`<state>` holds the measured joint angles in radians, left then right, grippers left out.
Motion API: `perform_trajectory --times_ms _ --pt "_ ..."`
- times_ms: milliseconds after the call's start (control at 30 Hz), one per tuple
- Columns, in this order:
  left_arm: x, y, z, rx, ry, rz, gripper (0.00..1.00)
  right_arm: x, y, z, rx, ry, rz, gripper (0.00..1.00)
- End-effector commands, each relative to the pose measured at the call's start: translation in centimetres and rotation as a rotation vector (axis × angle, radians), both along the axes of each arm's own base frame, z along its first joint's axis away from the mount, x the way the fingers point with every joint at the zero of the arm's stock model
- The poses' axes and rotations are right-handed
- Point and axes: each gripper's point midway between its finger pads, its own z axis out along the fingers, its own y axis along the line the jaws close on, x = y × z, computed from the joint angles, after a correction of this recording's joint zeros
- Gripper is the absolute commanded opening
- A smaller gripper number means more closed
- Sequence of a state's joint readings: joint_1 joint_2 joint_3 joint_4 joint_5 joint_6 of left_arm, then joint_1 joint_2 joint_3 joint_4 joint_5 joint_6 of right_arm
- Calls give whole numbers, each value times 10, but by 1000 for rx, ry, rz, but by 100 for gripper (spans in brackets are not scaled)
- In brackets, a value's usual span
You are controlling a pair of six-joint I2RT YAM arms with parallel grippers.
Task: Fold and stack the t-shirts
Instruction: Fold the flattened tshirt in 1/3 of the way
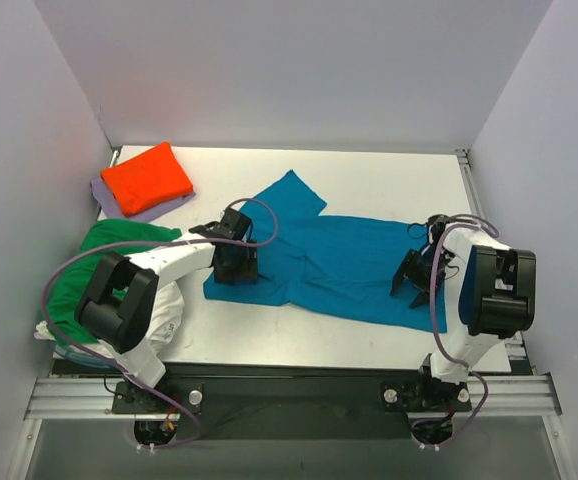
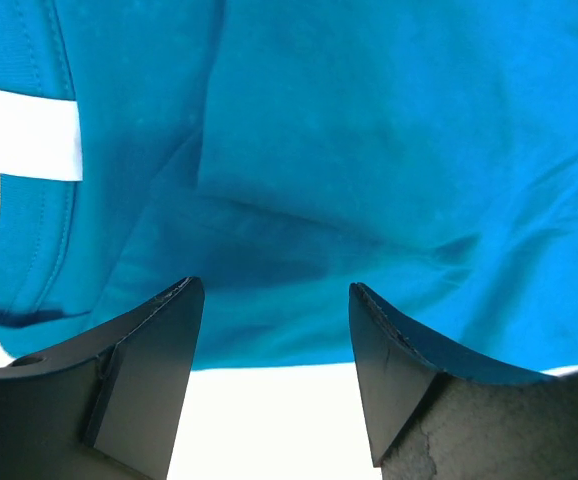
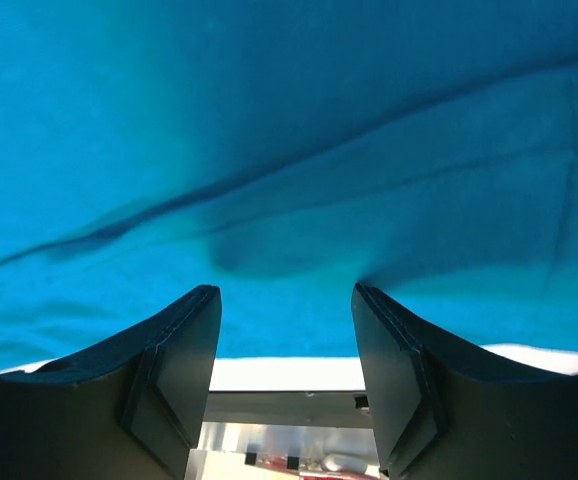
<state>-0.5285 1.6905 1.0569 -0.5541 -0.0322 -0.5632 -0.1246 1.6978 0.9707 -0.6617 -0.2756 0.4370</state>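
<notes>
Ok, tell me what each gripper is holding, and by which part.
Nothing is held. The left gripper and the right gripper both stand open at the edges of the teal-blue t-shirt, with no cloth between their fingers.

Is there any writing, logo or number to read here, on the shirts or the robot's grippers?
None can be read.
The spread teal-blue cloth t-shirt is plain in every view.
The folded orange t-shirt, the lavender t-shirt under it and the green t-shirt show no text.
The black left gripper and right gripper bear no legible marking.
</notes>
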Motion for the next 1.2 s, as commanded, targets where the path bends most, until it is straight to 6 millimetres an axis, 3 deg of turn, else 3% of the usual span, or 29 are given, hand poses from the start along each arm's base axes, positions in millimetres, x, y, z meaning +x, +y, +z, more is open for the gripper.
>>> perform_trajectory --times_ms 0,267,667,967,1167 --pt "6 -4 0 -48 -40 47 71 -19 -3 -10 -15 84 18 55" --pt "-33 16 -27 -17 51 87 71 -44 1 -17 -9 160 -13 55" --pt "-54 25 -26 -20 68 116 71 -58 0 -9 -24 134 -11 55" --pt "-51 23 9 -16 -9 104 71 -50 7 11 10 21 12 56" --pt "-17 15 62 -57 -145 85 73 -41 11 27 30 -46 31 56"
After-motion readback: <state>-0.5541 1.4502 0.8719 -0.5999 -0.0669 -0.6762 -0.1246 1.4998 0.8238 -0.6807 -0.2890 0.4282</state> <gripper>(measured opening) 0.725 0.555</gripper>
